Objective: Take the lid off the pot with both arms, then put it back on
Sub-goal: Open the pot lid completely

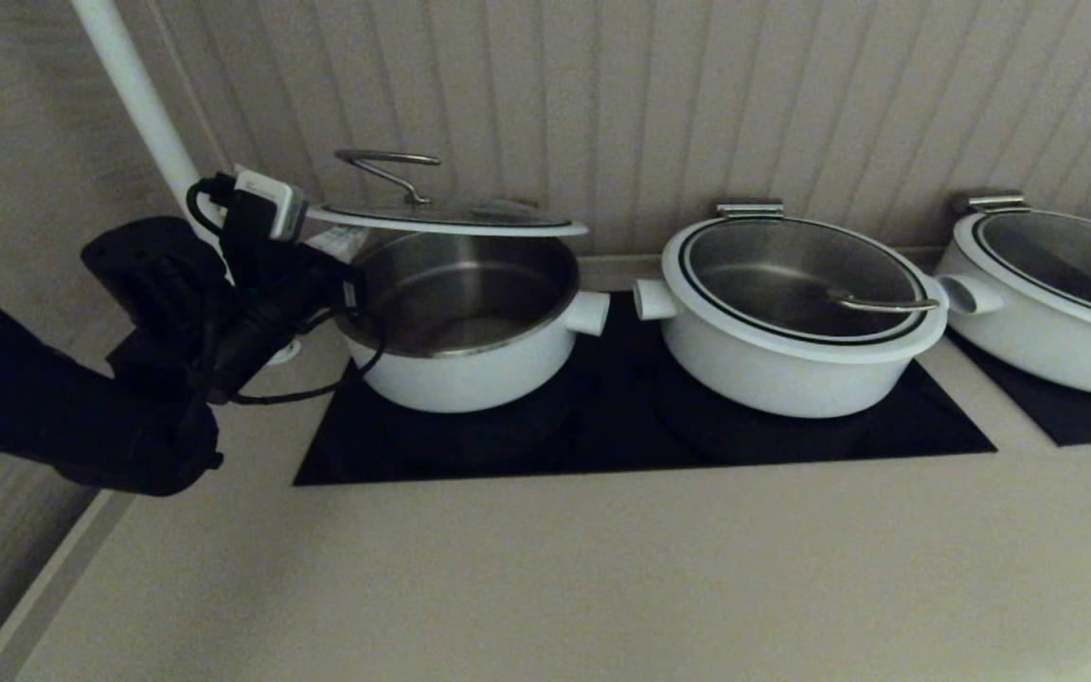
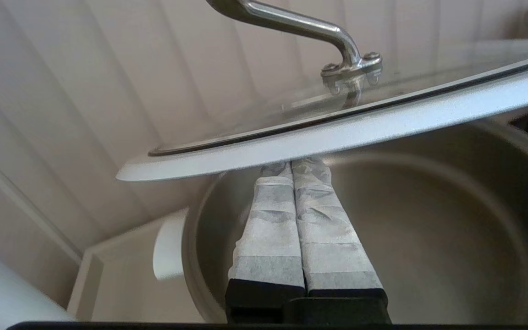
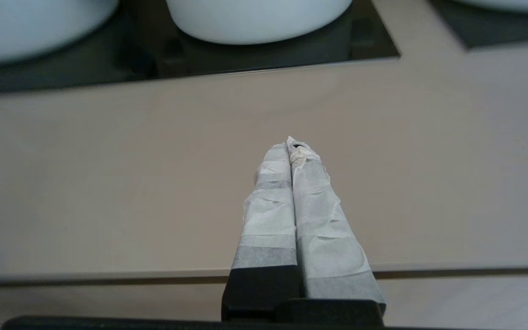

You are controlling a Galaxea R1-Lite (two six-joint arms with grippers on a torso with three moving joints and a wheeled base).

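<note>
The lid (image 1: 451,220), glass with a white rim and a steel wire handle (image 1: 384,169), is raised and tilted above the open pot (image 1: 470,322), its left edge highest. My left gripper (image 1: 342,248) is shut at the pot's left rim, its tips tucked under the lid's rim. In the left wrist view the closed fingertips (image 2: 294,167) touch the underside of the lid (image 2: 337,133) above the pot's steel inside (image 2: 429,229). My right gripper (image 3: 290,144) is shut and empty over the bare counter, out of the head view.
A second white pot (image 1: 792,313) with its lid on stands right of the open one, a third (image 1: 1057,303) at far right. Both near pots sit on a black cooktop (image 1: 602,436). A white pole (image 1: 138,95) and panelled wall stand behind. The beige counter (image 1: 602,568) lies in front.
</note>
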